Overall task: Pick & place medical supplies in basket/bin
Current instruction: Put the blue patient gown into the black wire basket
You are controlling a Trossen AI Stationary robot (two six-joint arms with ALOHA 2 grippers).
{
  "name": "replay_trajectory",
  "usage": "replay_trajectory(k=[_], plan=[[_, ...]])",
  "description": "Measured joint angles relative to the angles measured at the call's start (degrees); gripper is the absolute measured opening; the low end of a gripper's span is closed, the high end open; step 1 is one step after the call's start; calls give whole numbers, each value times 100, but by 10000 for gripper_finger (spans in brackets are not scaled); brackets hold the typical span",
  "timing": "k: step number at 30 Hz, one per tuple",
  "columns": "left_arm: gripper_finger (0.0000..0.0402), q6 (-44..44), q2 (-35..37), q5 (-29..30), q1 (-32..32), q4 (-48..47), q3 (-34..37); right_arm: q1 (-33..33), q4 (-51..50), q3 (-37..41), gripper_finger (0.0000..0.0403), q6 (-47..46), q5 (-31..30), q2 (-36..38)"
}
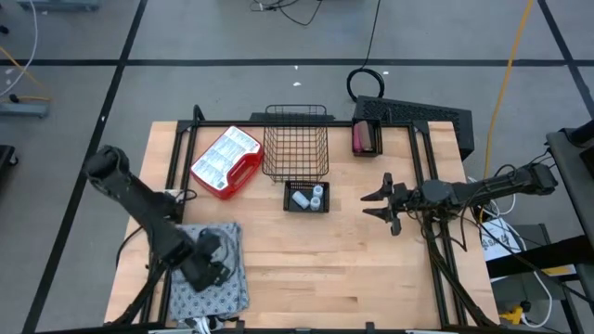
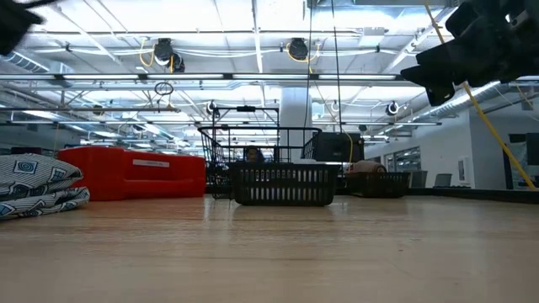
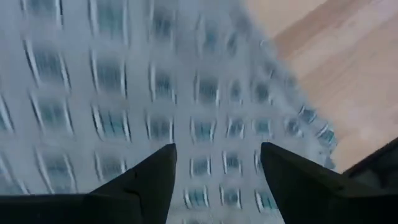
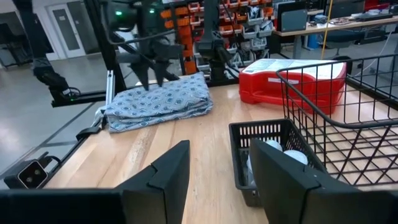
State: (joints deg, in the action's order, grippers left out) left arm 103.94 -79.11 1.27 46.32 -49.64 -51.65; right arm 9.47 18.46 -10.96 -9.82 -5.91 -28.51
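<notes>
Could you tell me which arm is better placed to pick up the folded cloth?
Left: the left gripper hovers open right over the cloth, while the right gripper is across the table.

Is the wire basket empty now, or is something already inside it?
Empty. From above, only bare table shows through the wire basket; the white vials sit in the small black bin beside it.

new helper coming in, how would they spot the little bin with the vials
Find the tall wire basket at the table's far middle. Touching its near side sits a small black bin, low and solid-looking, the only container with white round vials inside; the maroon-filled bin stands apart, rightward.
</notes>
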Motion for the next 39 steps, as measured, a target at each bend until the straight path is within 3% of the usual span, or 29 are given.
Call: replay_trajectory(k=[6, 10, 13, 21, 25, 27, 30, 32, 39], plan=[[244, 2337, -609, -531, 749, -16, 81, 0, 15, 0, 155, 39, 0, -128], [244, 2824, -960, -513, 897, 87, 253, 0, 42, 0, 155, 41, 0, -182], [244, 2279, -1156, -183, 841, 561, 382, 0, 64, 0, 155, 40, -1, -182], [243, -808, -1322, 1489, 110, 2330, 695, -2, 196, 0, 155, 3, -20, -239], [243, -2359, -1329, 1490, -539, 2746, 716, -2, 338, -2, 155, 2, -22, -308], [243, -2900, -1288, 1195, -887, 2731, 716, -2, 358, -2, 155, 2, -22, -349], [243, -3100, -1037, 557, -1399, 2533, 730, -2, 357, -2, 155, 2, -22, -383], [243, -3077, -786, 477, -1656, 2405, 744, -2, 360, -2, 155, 2, -22, -421], [243, -2642, 217, 1529, -1636, 2100, 677, -2, 361, -2, 155, 0, -20, -496]])
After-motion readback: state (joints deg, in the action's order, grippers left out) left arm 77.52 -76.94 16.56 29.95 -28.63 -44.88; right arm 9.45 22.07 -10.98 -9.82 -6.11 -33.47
